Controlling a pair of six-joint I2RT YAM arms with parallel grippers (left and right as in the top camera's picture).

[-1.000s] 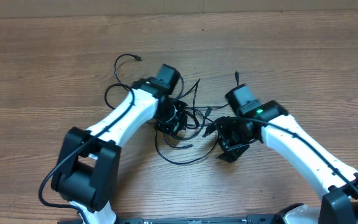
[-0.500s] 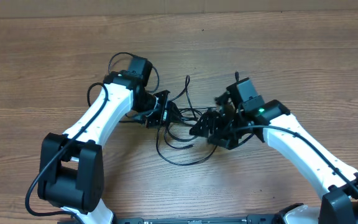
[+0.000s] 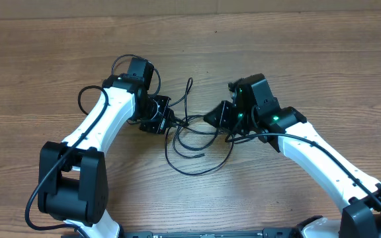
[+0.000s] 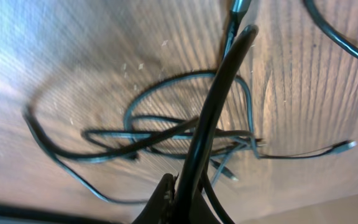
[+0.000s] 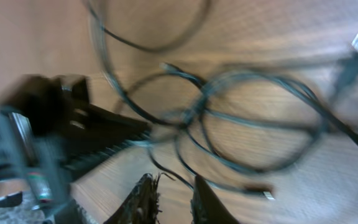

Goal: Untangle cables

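The cables point(image 3: 192, 129) lie as a knot of thin black loops on the wooden table, between my two grippers. My left gripper point(image 3: 159, 118) is at the knot's left side. In the left wrist view it point(image 4: 180, 190) is shut on one black cable point(image 4: 219, 93), which rises taut from the jaws over the other loops point(image 4: 166, 134). My right gripper point(image 3: 218, 118) is at the knot's right side. In the blurred right wrist view its fingers point(image 5: 173, 182) stand a narrow gap apart with bare wood between them. The cable loops point(image 5: 188, 115) lie just beyond the tips.
The left arm's own thicker black cable point(image 3: 84, 96) loops beside its white link. A silvery plug tip point(image 4: 347, 145) lies out to one side of the knot. The table's far edge point(image 3: 243, 12) runs along the top. Both white arms reach in from the bottom.
My left gripper has pulled its cable leftward and away from the knot. My right gripper has moved left towards the loops, and its fingers have drawn much closer together.
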